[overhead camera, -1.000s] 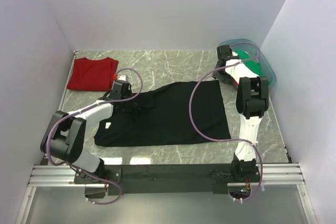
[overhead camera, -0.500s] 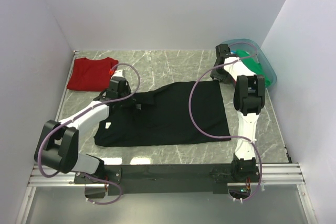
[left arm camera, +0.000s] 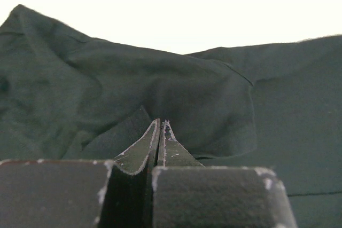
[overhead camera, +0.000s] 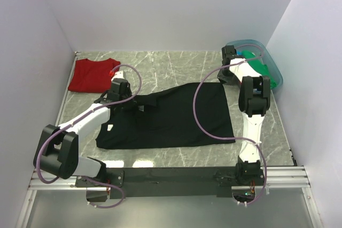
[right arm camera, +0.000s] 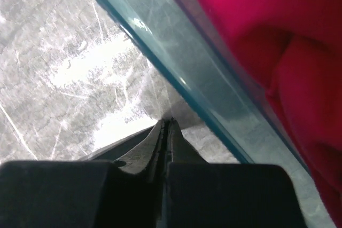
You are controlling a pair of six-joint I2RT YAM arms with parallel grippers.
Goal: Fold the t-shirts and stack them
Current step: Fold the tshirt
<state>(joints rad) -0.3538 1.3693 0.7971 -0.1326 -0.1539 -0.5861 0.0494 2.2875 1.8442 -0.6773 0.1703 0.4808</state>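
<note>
The black shirt (overhead camera: 171,116) lies spread mid-counter (overhead camera: 176,65), not yet folded, bunched at its upper-left shoulder. The red shirt (overhead camera: 92,75) sits folded in the far left corner. At the tub (right arm camera: 176,52), with a pink shirt (right arm camera: 278,36) inside, the right hand (right arm camera: 166,122) has just snapped shut, empty and outside the wall. I'd say that grab caught nothing. The left hand (left arm camera: 162,124) has risen over the black shoulder and is closed tight. Whether it pinches cloth, I can't tell.

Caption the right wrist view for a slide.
Shut right gripper over marble table, beside blue tub holding a pink shirt.
</note>
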